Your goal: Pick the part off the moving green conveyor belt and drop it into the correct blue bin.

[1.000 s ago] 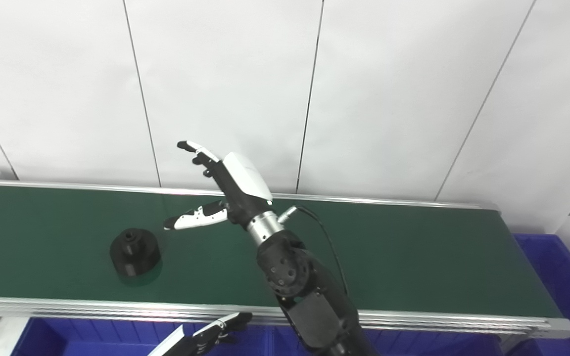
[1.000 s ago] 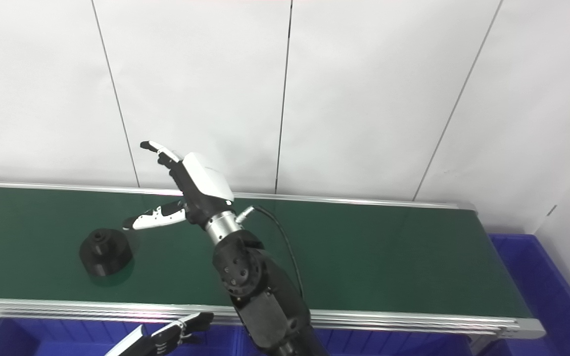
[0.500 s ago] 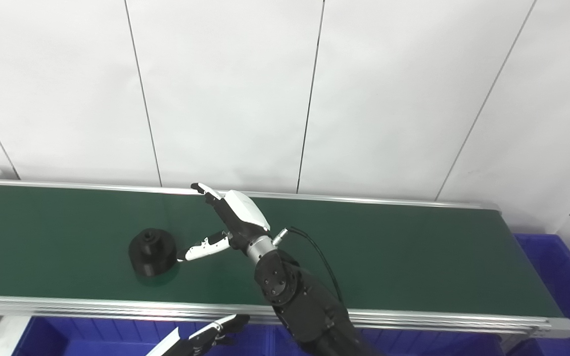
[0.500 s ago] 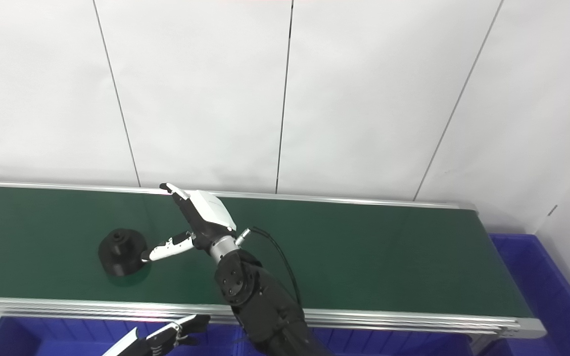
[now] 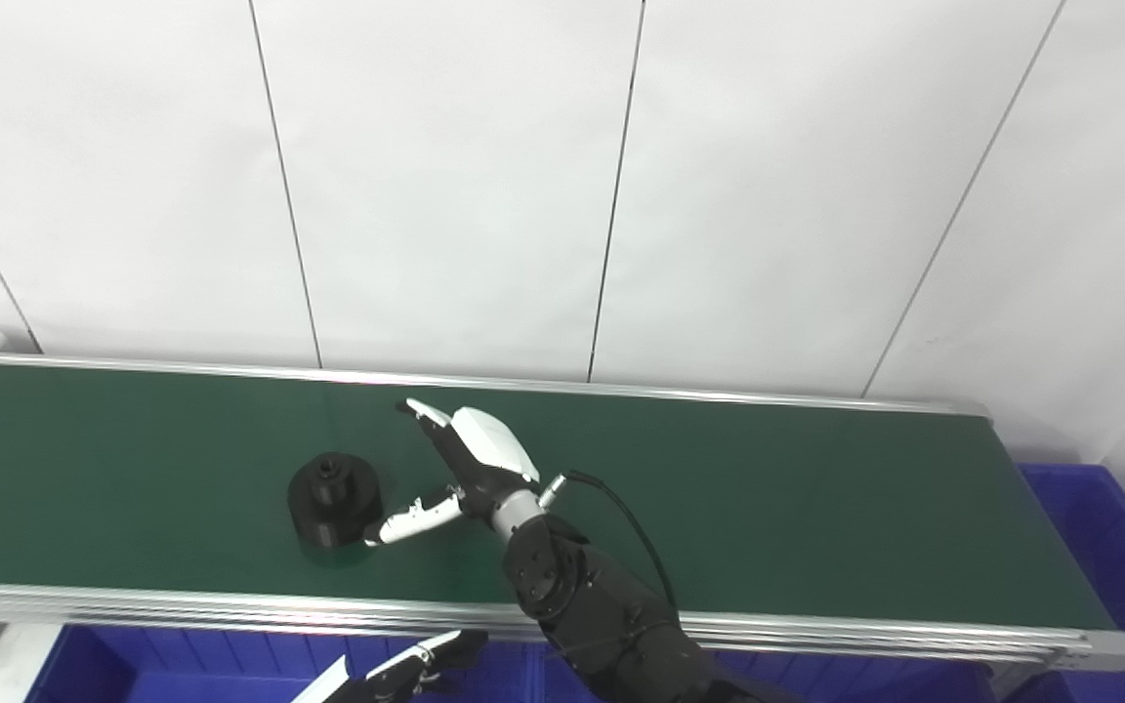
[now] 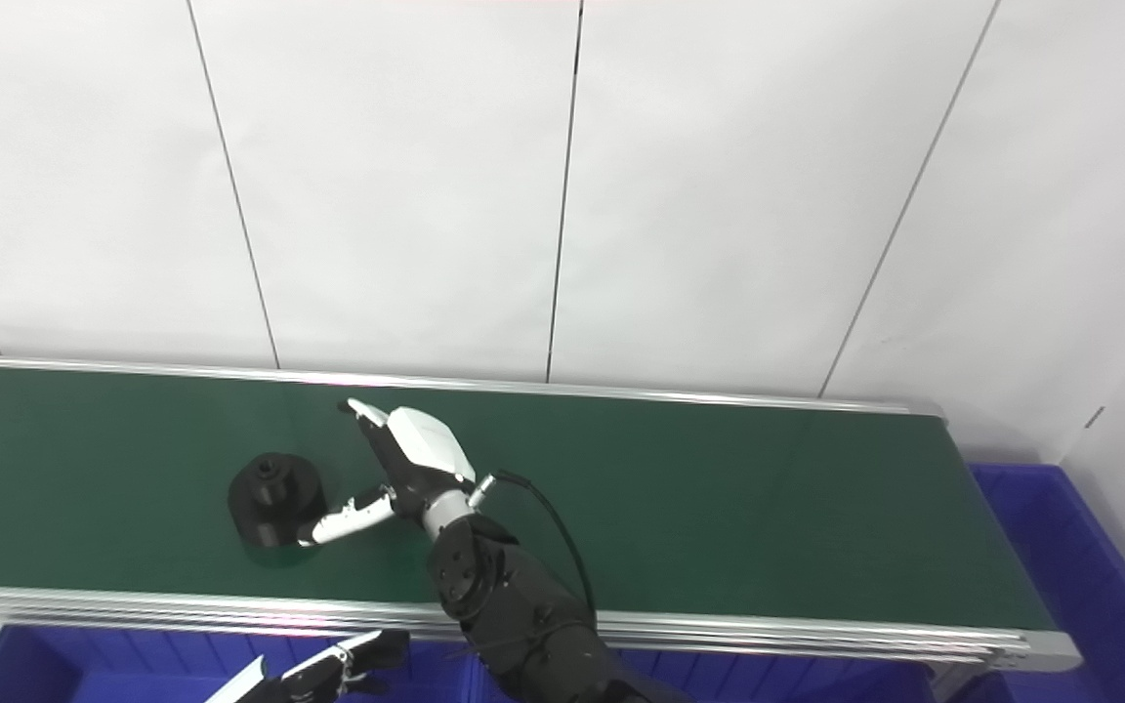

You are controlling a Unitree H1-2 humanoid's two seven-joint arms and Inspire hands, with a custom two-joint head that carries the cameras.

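Note:
A black round part (image 5: 333,498) with a small knob on top stands on the green conveyor belt (image 5: 816,508), left of centre. My right hand (image 5: 460,469) is open and low over the belt just right of the part. Its thumb (image 5: 406,519) reaches to the part's near right side, touching or nearly so. Its fingers (image 5: 423,412) stretch out behind, apart from the part. Only part of my left hand (image 5: 406,669) shows at the bottom edge, below the belt's front rail, with nothing seen in it.
A blue bin (image 5: 1119,557) stands past the belt's right end. More blue bins (image 5: 182,669) lie under the front rail (image 5: 182,610). A white panelled wall rises behind the belt's far rail (image 5: 719,395).
The part has travelled right along the belt. My right hand has dropped from high above the belt to belt level, its thumb now at the part. The left hand sank slightly.

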